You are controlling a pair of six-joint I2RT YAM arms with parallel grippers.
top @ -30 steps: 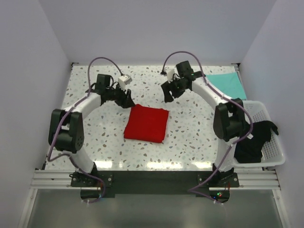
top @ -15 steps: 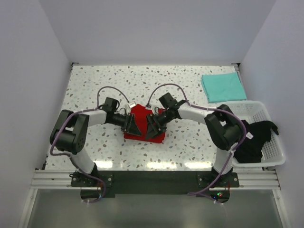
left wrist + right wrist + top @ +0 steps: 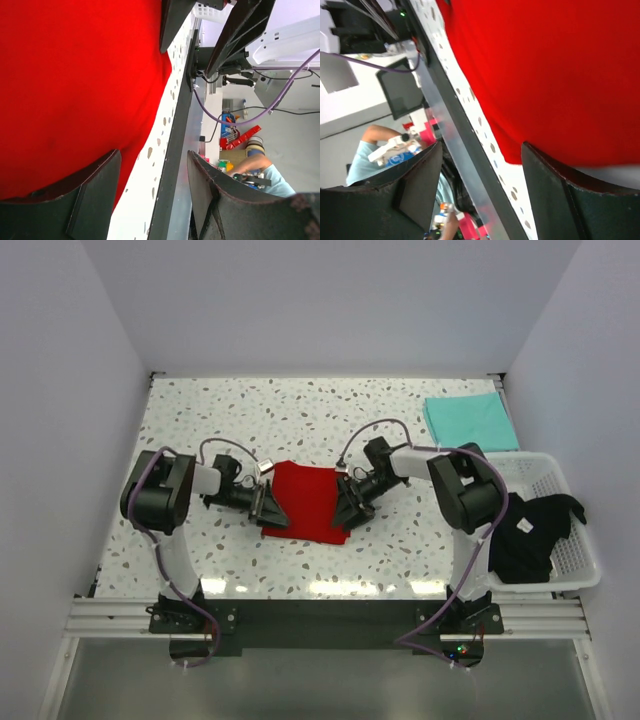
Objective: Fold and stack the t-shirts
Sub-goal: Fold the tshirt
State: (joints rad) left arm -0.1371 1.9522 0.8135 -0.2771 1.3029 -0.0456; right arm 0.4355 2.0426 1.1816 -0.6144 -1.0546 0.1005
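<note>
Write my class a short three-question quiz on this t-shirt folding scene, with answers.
1. True or false: the black t-shirt lies in the white basket.
2. Where on the table is the mint-teal t-shirt?
3. Which t-shirt lies between the left end effector and the right end effector? A red t-shirt, B mint-teal, C black.
Key: 1 true; 2 far right corner, folded; 3 A.

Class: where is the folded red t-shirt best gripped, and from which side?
Grip the red t-shirt by its side edges, left gripper from the left, right gripper from the right, low: it lies flat, so only edges offer a pinch.
</note>
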